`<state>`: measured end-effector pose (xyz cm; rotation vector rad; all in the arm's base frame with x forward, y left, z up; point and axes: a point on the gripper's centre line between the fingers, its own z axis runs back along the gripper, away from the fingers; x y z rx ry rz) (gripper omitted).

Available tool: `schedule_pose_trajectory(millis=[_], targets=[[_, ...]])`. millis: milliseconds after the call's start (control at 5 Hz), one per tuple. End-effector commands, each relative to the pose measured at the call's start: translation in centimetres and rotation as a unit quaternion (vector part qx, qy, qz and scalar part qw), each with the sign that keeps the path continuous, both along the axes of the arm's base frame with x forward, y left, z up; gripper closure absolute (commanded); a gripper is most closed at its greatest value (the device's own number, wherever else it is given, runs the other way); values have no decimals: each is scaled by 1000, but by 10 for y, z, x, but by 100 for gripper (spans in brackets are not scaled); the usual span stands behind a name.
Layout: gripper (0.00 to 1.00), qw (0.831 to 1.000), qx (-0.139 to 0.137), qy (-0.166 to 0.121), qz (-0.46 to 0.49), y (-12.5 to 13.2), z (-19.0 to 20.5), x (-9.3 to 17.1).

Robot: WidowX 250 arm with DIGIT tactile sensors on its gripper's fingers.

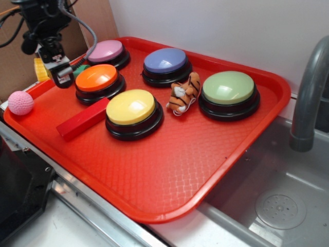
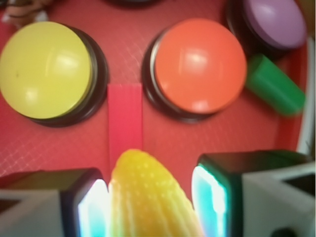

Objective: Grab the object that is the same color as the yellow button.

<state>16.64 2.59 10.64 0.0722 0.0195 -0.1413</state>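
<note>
- The hand (image 2: pixel 150 202), seen closest in the wrist view, has its two black fingers with glowing pads (image 2: pixel 93 210) on either side of the small yellow toy corn cob with bumpy kernels (image 2: pixel 148 197). The left pad touches the cob; a slim gap shows by the right pad, so the grip looks made, or very nearly so.
- From outside, the hand hangs at the far left corner of the red plastic tray (image 1: pixel 154 175), above its surface, with a bit of yellow beside it that I take for the cob; I judge the cob lifted, though contact with the tray is hidden.
- Just beyond the cob's tip lies a flat red rectangular block (image 2: pixel 125 118), between two dome buttons.
- The large yellow-topped dome button on a black base (image 2: pixel 45 69), whose colour the cob matches, sits beyond on the left; an orange-topped dome button (image 2: pixel 200 64) sits on the right.
- A green plastic cylinder (image 2: pixel 274 91) lies tilted beside the orange one, with a purple-topped button (image 2: pixel 276 22) farther back.
- Judgement: the right thing has been picked out and the grasp is almost or wholly done; what remains, at most, is firming the hold and raising it clear.
</note>
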Motion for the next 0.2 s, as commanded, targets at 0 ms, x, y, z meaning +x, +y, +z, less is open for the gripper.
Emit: schedule_pose_trajectory(millis=[0], targets=[[100, 1000, 9, -25, -1, -44, 22, 18]])
